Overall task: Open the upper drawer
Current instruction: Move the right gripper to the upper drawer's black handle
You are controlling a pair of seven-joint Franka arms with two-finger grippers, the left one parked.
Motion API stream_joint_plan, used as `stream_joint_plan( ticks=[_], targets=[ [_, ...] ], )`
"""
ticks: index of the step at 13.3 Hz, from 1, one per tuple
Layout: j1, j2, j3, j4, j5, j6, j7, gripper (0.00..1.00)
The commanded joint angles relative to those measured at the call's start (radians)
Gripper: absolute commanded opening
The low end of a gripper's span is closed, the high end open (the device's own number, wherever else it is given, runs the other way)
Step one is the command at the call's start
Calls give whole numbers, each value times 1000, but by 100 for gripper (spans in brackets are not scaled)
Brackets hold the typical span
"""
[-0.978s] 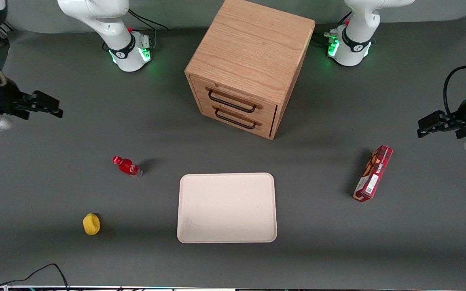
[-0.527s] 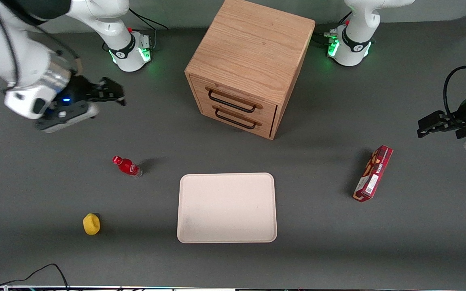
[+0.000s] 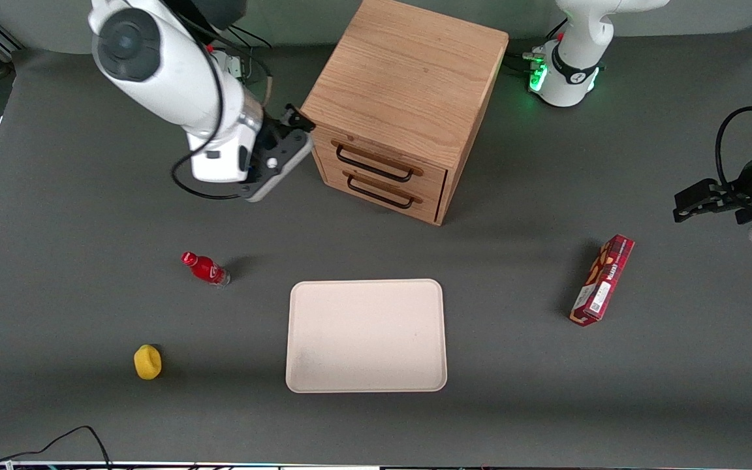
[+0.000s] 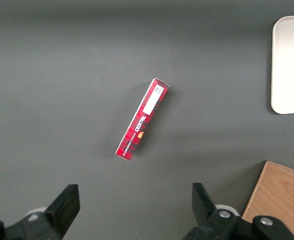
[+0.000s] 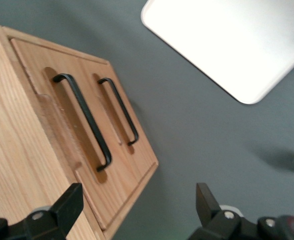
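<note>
Our fingers [image 5: 69,202] stand spread wide with nothing between them, and our gripper [image 5: 137,205] hangs in the air just beside the cabinet's [image 3: 408,78] corner at the working arm's end, not touching the wood. The upper drawer [image 3: 376,151] sits shut and flush in the cabinet's front, above the matching lower drawer [image 3: 382,186], and its black bar handle [image 5: 84,120] is untouched, so we judge the task barely begun: reaching the handle, closing on it and pulling all remain. In front of the cabinet the table [image 3: 56,294] lies bare as far as the tray [image 3: 366,385], which gives the drawer room to slide out. The red bottle [image 3: 205,268] stands nearer the front camera than the cabinet, well apart from it.
</note>
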Motion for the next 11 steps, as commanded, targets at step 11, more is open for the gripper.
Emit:
stream_joint_plan(
  ticks=[11],
  targets=[
    [52, 193, 120, -13, -153, 217, -228, 100]
  ],
)
